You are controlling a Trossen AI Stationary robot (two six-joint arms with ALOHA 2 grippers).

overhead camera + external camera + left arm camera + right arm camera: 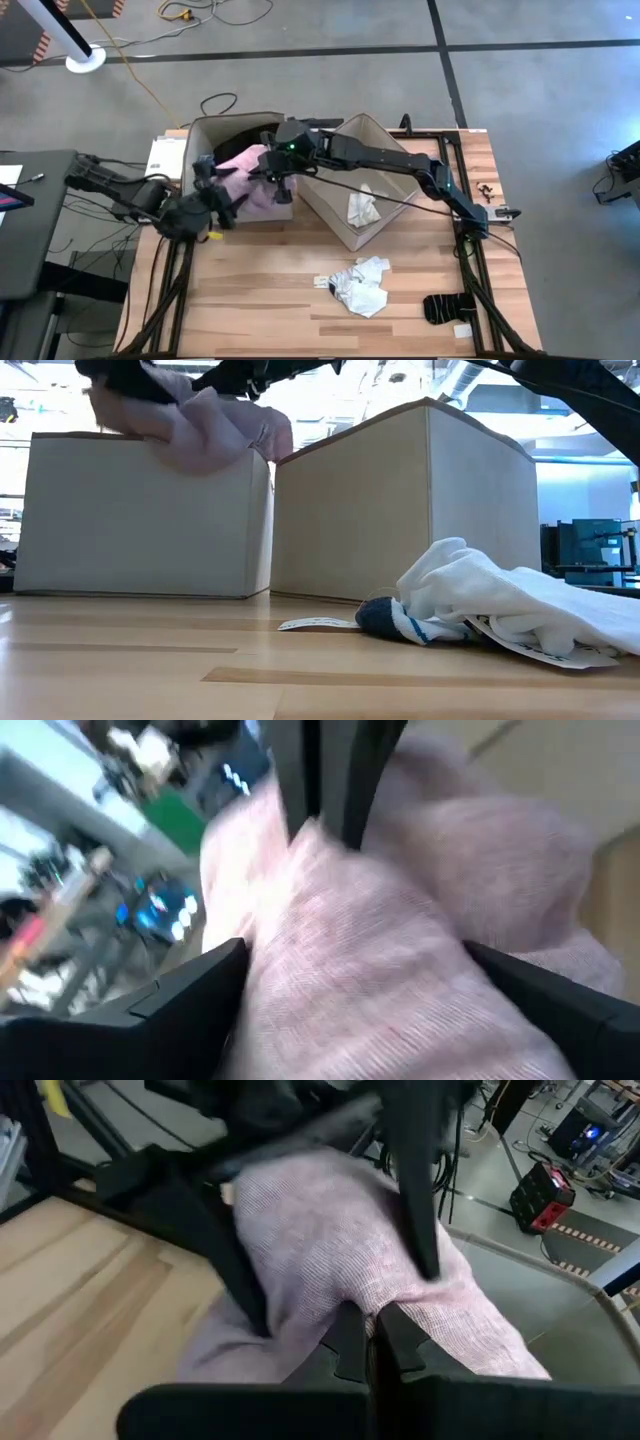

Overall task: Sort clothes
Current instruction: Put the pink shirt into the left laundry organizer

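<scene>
**A:** How far along is your sorting?

**B:** Partway, by my reading; your soft pink knitted garment [256,178] lies draped over the front rim of the left beige fabric box [205,135], half in and half out. Both arms meet at it. Your left gripper [222,192] stands beside the box's front wall with its fingers spread wide and the pink cloth lying loose between them; I judge it is not gripping. Your right gripper [281,172] reaches across from the right, its fingers pressed together with a fold of the pink cloth pinched between them.

**A:** And what is left?

**B:** A pale white cloth [362,205] already lies inside the right beige fabric box [345,228]; something dark sits deep in the left box. On the wooden table [260,300], a crumpled white-grey bundle of small garments [362,285] and a pair of black socks [446,307] lie near the front edge, well apart from both boxes; these are not yet sorted.

**A:** What does each camera add?

**B:** The overhead view alone shows the socks and the boxes' contents; the low view hides those, yet shows the pink garment hanging down the box's outer wall, and a blue-trimmed piece within the white bundle; the right wrist view gives the closed fingers on the knit; the left wrist view gives the wide gap.
</scene>
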